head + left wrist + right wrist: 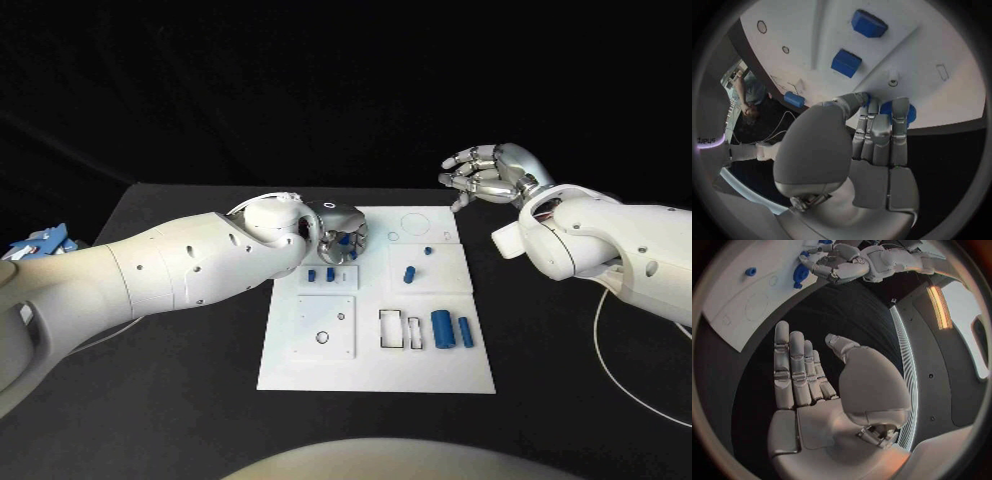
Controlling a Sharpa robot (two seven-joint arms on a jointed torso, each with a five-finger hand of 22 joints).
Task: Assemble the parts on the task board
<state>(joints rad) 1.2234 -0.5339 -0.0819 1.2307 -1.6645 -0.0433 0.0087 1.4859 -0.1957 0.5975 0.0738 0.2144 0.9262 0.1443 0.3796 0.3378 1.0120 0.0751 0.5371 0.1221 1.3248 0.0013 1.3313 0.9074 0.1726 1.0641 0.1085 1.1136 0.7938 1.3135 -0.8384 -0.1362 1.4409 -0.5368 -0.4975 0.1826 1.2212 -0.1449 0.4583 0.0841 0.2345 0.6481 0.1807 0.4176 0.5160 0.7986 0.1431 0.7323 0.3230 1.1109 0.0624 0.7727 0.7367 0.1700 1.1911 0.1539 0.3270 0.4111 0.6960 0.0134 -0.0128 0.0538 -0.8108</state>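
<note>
A round blue part is grasped by the left robot hand over the white board. The right robot hand is held released beyond the board's far right corner.

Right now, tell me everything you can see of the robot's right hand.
The right hand is silver and metallic-looking, on a white arm. It hangs above the black table beyond the task board's far right corner, touching nothing. In the right wrist view its fingers stretch out straight, side by side, thumb apart, palm empty.
</note>
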